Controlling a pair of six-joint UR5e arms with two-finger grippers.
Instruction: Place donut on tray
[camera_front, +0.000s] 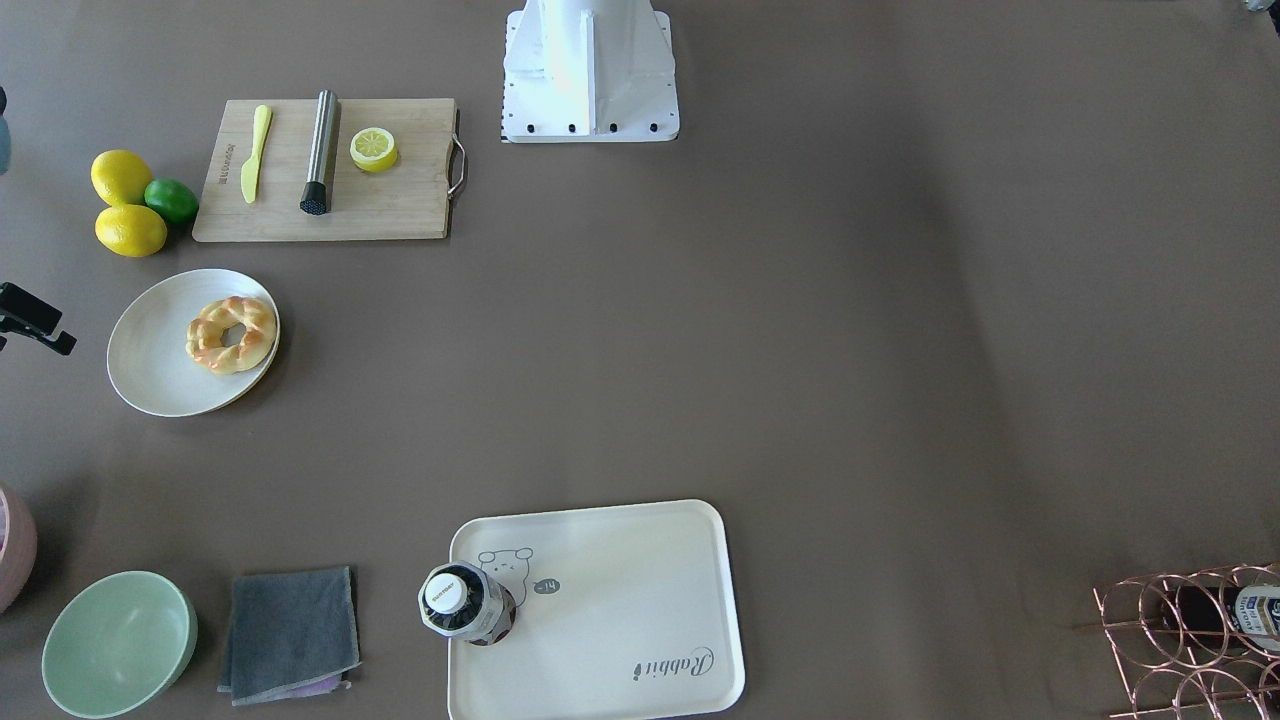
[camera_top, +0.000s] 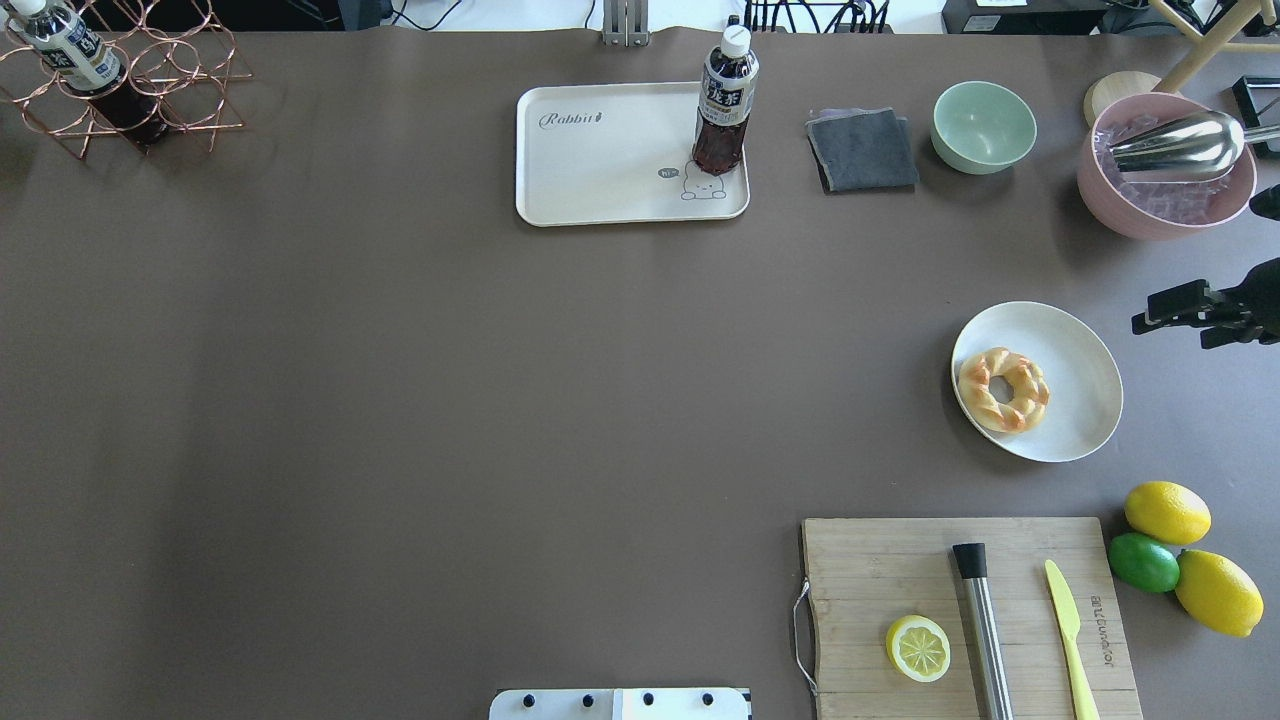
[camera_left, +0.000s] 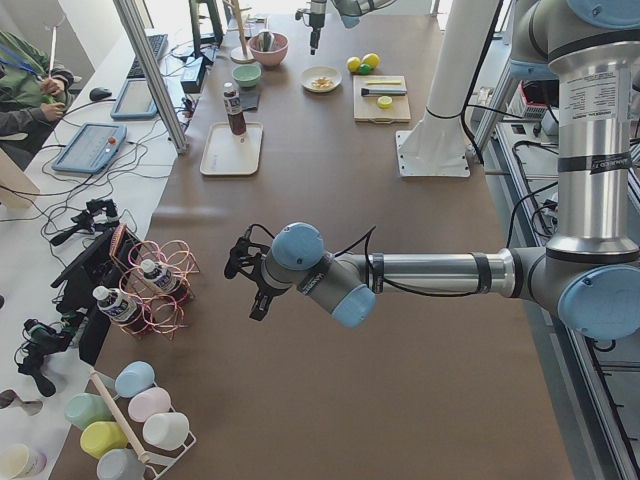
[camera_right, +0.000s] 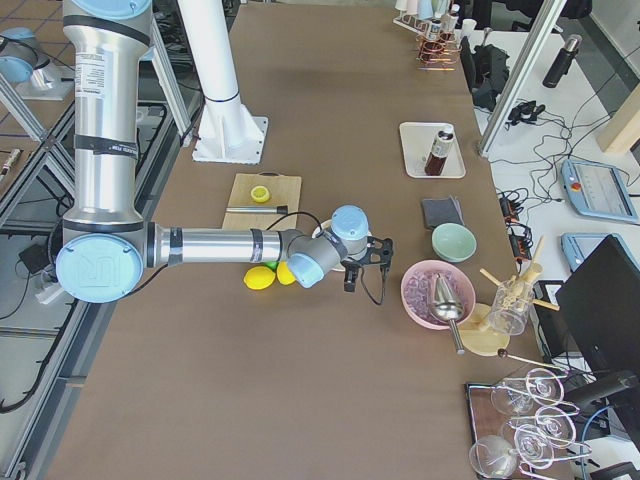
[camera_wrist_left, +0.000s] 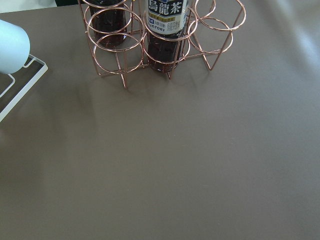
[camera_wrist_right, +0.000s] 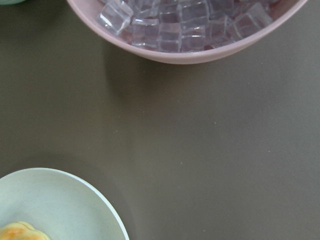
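Task not yet begun: the donut (camera_top: 1003, 390) lies on the round plate (camera_top: 1085, 375), well apart from the tray (camera_top: 600, 170) (a bottle (camera_top: 725, 110) occupies one corner). The right fingers (camera_top: 1175, 303) hang beside the plate and the left fingers (camera_left: 240, 256) far off; both pairs are wide open.

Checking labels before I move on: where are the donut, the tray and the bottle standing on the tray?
donut (camera_top: 978, 392): overhead view, braided ring beside the hole.
tray (camera_top: 600, 170): overhead view, bare middle.
bottle (camera_top: 727, 100): overhead view, its label.

Tray (camera_top: 600, 170) reads "Rabbit"; racked bottle (camera_wrist_left: 165, 25) reads "SUNTORY".
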